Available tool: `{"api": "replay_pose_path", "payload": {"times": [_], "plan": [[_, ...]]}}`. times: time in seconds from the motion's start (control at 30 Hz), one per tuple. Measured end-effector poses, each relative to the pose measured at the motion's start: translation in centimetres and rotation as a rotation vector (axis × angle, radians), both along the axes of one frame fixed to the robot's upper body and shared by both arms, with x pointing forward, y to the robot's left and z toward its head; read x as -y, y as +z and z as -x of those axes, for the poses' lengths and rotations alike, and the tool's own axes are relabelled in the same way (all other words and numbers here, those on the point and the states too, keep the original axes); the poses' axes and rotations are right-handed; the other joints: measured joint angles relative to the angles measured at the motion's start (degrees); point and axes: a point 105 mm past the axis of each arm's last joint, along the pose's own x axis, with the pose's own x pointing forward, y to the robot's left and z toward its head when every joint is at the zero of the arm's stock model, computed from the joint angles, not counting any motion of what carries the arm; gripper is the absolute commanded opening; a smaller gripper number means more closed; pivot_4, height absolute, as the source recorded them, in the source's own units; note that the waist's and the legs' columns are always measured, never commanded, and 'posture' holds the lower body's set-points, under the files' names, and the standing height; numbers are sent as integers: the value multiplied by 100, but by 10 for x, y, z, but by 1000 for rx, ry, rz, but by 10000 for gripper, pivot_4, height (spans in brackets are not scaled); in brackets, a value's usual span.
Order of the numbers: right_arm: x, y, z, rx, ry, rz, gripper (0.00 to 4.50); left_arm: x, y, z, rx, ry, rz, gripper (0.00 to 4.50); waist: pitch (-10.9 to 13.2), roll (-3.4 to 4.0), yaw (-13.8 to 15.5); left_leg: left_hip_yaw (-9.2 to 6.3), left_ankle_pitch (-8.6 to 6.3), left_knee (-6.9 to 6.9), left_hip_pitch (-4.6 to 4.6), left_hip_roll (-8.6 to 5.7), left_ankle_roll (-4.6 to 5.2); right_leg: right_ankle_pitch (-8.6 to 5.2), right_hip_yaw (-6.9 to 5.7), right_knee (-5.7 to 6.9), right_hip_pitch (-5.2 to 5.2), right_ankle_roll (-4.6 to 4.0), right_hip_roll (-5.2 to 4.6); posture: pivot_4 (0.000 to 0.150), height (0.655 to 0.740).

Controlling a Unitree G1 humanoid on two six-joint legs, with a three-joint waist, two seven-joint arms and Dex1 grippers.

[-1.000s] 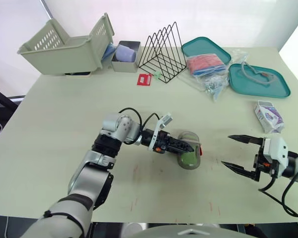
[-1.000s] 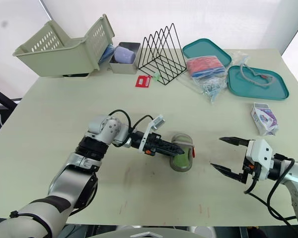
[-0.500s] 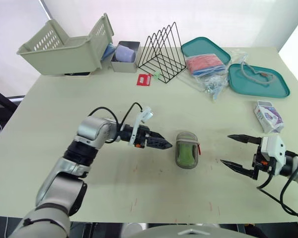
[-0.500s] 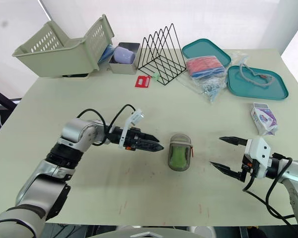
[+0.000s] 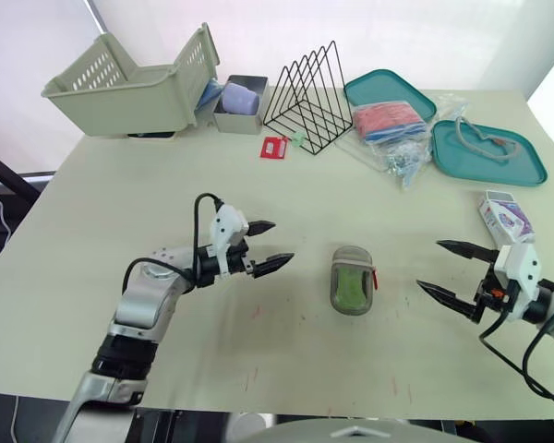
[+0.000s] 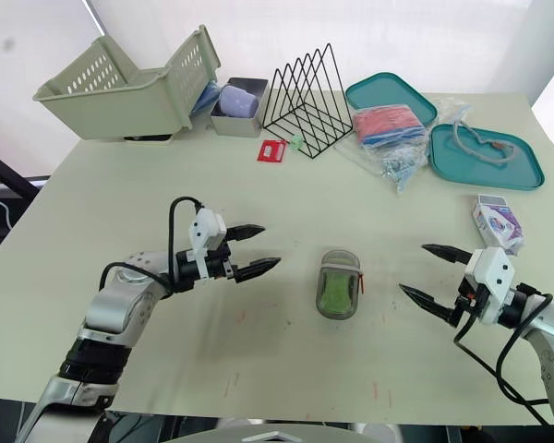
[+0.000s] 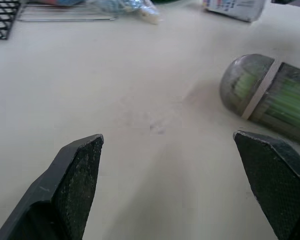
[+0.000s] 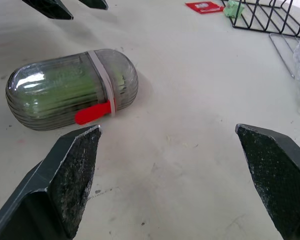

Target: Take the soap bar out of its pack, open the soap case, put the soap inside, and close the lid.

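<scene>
Gaping empty: left pincer (image 5: 282,242), right pincer (image 5: 428,265)

At the upper left of the frame a pale green slatted basket (image 5: 129,83) sits tilted on the counter (image 5: 102,203). Just to its right is a small grey bin (image 5: 223,104) holding a purple object (image 5: 240,95), then a black wire rack (image 5: 307,88). A red card (image 5: 274,147) lies in front of the rack. At the upper right are two teal trays (image 5: 369,85) (image 5: 526,166), the right one holding a coiled cord (image 5: 480,134), with a clear bag (image 5: 388,120) of red and blue contents between them.
</scene>
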Motion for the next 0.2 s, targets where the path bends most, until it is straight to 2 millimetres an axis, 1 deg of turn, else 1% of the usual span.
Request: {"api": "replay_pose_path", "payload": {"times": [0.07, 0.2], "plan": [[2, -2, 1, -9, -23, -23, 45000, -4, -4, 1, -7, 35, -3, 44572, 0, 0, -2, 0, 0, 0, 1, 0, 0, 0, 0, 2, 0, 0, 0, 1500, 7400], [-1, -4, 3, -23, -38, -52, 45000, -7, -4, -1, 2, 61, -14, 44572, 0, 0, -5, 0, 0, 0, 2, 0, 0, 0, 0, 2, 0, 0, 1, 1500, 7400]]}}
